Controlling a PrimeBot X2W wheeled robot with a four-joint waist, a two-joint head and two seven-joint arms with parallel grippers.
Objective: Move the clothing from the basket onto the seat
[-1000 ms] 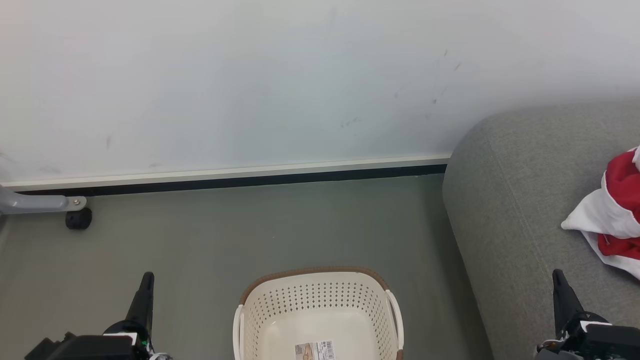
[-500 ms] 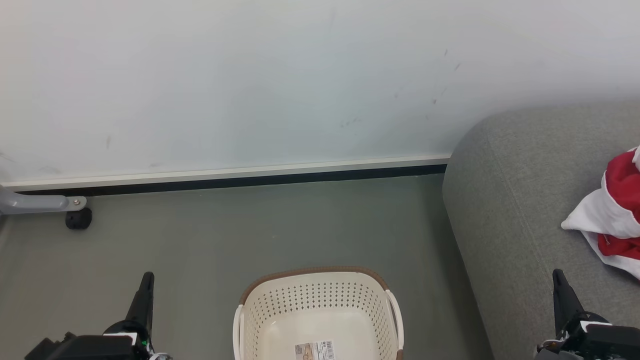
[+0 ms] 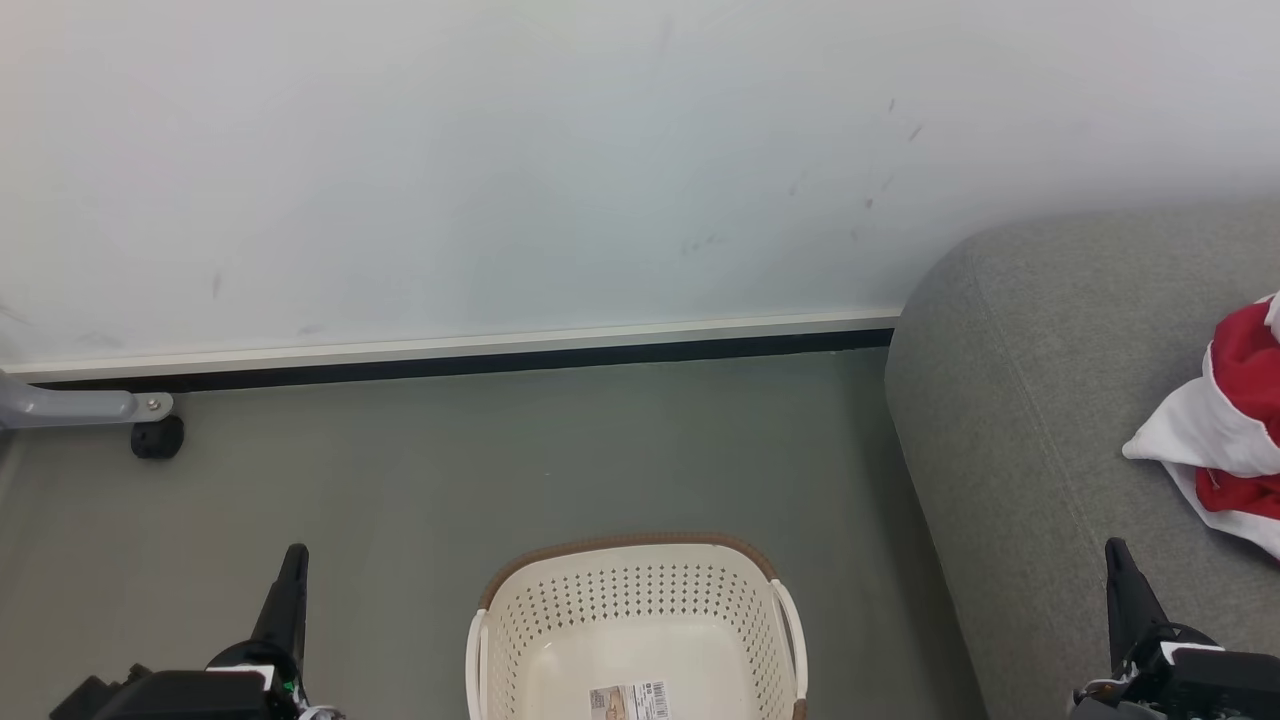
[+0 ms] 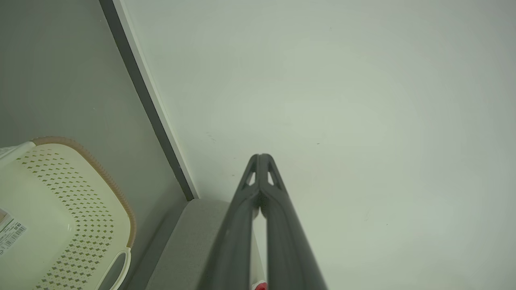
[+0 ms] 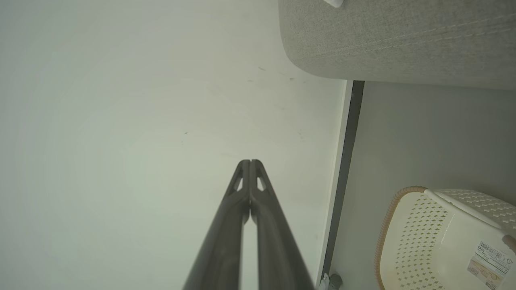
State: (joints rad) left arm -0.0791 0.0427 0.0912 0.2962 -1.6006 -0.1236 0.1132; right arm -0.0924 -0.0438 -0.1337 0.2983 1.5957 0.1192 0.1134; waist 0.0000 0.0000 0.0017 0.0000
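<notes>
Task item: clothing (image 3: 1235, 420), red and white fabric bunched in a heap at the right edge of the head view. It rests on the seat, and the frame edge cuts off part of it.
Support: seat (image 3: 1030, 400), a grey upholstered sofa on the right side of the head view, its rounded end toward the wall.
Container: basket (image 3: 625, 541), cream plastic with a brown rim, at the lower centre of the head view. It stands on the floor just beside the seat. The visible interior holds a barcode sticker (image 3: 628, 700) and no fabric; its near part is cropped out.
Task status: judged not yet done, given the bare basket bottom and the clothing on the seat.
Left arm: left pincer (image 3: 293, 560), lower left of the head view, over the floor to the left of the basket. Its wrist view shows the fingertips pressed together with nothing between them.
Right arm: right pincer (image 3: 1118, 558), lower right of the head view, over the seat. Its fingertips are likewise pressed together on nothing.
Reason for pose: judged a rest position, with both arms drawn to the lower corners on either side of the basket and carrying no load.
Relation: the clothing lies above and to the right of the right pincer in the frame, near but not touching. It is well apart from the left pincer, with the basket between them.
Surroundings: grey floor (image 3: 600, 450) and pale wall (image 3: 500, 180) across the top of the frame.
</notes>
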